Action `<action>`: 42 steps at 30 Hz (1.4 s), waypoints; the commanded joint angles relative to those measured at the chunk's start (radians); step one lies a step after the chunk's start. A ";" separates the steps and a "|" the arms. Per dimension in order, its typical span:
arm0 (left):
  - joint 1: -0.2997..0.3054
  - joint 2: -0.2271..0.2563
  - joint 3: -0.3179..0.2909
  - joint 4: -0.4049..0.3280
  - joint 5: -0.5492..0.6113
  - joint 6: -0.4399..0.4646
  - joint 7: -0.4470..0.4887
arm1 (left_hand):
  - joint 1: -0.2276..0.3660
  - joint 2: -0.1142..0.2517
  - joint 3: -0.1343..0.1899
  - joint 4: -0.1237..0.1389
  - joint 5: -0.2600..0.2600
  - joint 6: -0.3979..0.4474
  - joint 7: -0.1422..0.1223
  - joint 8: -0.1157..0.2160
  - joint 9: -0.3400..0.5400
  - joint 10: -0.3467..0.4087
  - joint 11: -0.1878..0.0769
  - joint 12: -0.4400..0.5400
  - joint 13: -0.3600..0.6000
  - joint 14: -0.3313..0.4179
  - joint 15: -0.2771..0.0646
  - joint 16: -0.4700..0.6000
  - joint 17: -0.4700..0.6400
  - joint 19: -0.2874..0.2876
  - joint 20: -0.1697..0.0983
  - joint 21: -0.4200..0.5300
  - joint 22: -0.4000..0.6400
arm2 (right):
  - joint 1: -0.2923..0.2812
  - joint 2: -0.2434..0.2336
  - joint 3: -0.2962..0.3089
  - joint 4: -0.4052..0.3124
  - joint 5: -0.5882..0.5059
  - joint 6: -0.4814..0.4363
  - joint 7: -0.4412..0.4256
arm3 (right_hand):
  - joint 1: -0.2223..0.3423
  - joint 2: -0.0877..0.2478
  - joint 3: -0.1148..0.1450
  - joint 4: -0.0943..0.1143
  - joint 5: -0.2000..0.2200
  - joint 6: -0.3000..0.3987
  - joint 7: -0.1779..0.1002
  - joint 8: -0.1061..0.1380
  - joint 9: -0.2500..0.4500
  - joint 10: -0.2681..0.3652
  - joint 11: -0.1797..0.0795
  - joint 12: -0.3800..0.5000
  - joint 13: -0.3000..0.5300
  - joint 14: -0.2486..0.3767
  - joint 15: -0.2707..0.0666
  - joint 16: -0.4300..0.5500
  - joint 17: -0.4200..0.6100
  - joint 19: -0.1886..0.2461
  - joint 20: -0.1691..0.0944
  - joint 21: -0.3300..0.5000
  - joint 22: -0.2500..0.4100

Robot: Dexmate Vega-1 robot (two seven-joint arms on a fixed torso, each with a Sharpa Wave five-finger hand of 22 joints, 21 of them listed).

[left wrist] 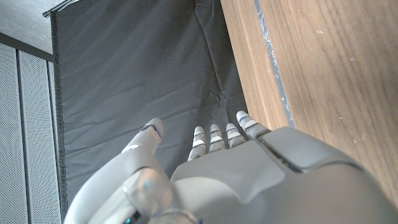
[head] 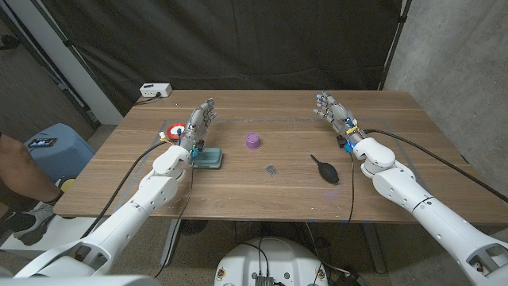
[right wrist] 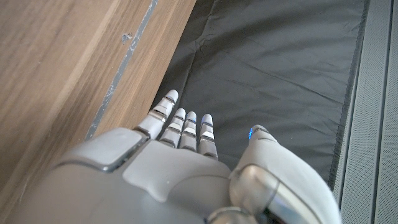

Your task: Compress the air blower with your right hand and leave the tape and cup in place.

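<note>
air blower point(head: 325, 169): black rubber bulb type, lying on its side on the tabletop point(head: 262, 187), nozzle end pointing back-left. It sits right of center, just inboard of the right forearm. Nothing is touching it.

right hand point(head: 333, 112): up toward the far right part of the tabletop, well apart from the blower. Fingers point(right wrist: 181, 124) stretched out and a bit apart, holding nothing. The wrist view shows the same deal, straight fingers side by side, thumb off to one side.

left hand point(head: 200, 121): far left side, fingers extended and loose, nothing in it. Wrist cam shows its fingers point(left wrist: 217, 137) reaching out over the tabletop's edge toward the black curtain point(left wrist: 137, 68).

tape point(head: 176, 132): roll with a red and white look, just beside the left hand on its outer side, partly hidden by it. Can't tell if they touch.

cup point(head: 252, 141): small purple one, around the middle of the tabletop, between the two hands and standing apart from everything.

teal block point(head: 209, 160): flat thing right by the left wrist.

small dark bit point(head: 271, 168): too tiny to identify, sits between cup and blower.

person point(head: 20, 179): at the left edge, beside a blue stool point(head: 55, 147).
</note>
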 commanded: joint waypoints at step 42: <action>-0.041 -0.026 0.013 0.078 -0.009 -0.031 -0.067 | 0.026 0.000 0.000 -0.024 0.009 0.011 0.001 0.000 0.005 0.001 -0.012 -0.002 0.004 -0.008 -0.002 -0.002 0.006 0.006 0.001 -0.003 0.005 | -0.131 -0.208 0.055 -0.422 -0.134 -0.353 -0.222 | 0.100 -0.023 0.022 -0.101 -0.017 0.000 0.025 0.004 0.001 0.003 0.012 0.007 -0.001 -0.002 0.024 0.005 -0.018 -0.002 0.010 0.001 0.002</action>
